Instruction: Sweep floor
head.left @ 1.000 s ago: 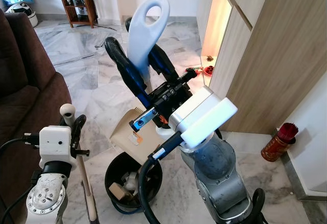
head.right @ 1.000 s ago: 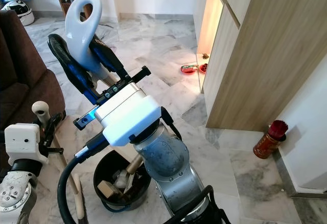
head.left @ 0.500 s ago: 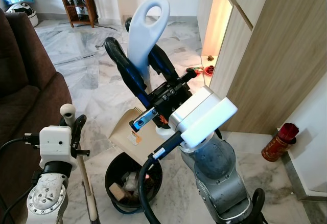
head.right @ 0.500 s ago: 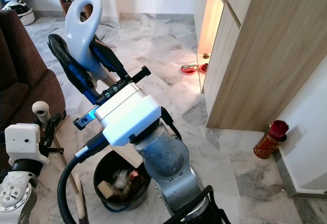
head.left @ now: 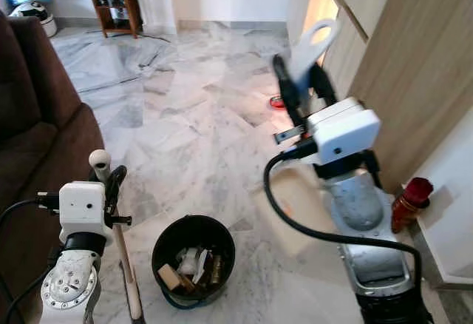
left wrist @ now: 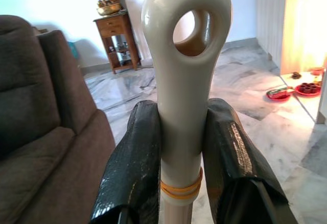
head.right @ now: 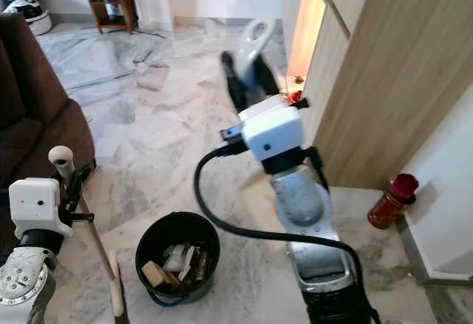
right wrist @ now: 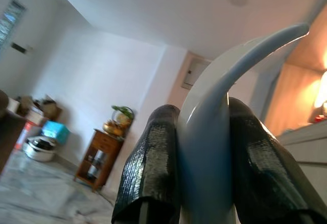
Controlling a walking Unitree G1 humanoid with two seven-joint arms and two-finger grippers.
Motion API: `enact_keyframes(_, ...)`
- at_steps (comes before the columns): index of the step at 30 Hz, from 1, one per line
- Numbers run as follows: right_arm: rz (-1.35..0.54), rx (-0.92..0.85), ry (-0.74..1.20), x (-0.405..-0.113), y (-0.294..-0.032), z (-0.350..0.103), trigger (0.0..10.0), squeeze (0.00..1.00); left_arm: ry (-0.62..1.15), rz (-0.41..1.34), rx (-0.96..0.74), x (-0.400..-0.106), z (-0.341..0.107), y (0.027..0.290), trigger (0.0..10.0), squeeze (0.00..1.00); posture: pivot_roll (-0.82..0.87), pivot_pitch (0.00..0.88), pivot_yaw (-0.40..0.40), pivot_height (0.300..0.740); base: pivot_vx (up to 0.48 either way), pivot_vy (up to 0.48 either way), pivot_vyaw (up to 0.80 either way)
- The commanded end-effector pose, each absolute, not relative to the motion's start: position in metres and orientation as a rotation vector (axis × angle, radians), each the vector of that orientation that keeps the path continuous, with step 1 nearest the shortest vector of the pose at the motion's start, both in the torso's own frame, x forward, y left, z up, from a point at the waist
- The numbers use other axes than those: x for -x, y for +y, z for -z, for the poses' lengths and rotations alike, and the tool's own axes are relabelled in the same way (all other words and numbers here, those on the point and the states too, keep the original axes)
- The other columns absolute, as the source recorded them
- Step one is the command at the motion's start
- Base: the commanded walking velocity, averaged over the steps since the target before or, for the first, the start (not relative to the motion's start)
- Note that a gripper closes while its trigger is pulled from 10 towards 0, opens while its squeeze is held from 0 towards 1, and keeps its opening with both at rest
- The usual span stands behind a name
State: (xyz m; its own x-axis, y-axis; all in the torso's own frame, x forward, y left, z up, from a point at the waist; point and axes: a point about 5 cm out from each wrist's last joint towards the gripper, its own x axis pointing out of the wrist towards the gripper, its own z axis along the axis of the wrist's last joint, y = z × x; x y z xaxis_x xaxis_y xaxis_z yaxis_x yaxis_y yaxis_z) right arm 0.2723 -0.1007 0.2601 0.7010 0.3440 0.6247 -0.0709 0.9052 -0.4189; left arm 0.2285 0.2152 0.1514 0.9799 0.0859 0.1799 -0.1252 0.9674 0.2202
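Right gripper clamped on pale blue plastic dustpan handle, raised far right beside the wooden cabinet. Left gripper clamped on cream looped broom handle, near left by the brown sofa. Round black bin of swept debris near centre on the marble floor. Best to lower the dustpan flat before sweeping, holding both grips firm.

The dustpan at centre right is smeared by motion blur. The broom runs off the bottom edge, its bristles unseen.
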Motion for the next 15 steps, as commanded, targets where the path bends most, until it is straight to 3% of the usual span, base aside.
enact_keyframes(1,-0.21,0.364,-0.771,-0.271,-0.107,-0.256,10.0,0.0,-0.209,-0.093,-0.238,-0.23,-0.157,0.213,10.0,0.0,0.05,0.076,0.007,0.74,0.0,0.0,0.0)
enact_keyframes(5,-0.104,0.353,-0.686,-0.276,-0.133,-0.235,10.0,0.0,-0.197,-0.065,-0.219,-0.229,-0.154,0.208,10.0,0.0,0.05,0.074,0.01,0.74,0.0,0.0,0.0)
enact_keyframes(15,-0.03,0.257,-0.566,-0.281,-0.158,-0.208,10.0,0.0,-0.186,-0.059,-0.188,-0.226,-0.15,0.204,10.0,0.0,0.03,0.048,0.018,0.74,0.0,0.0,0.0)
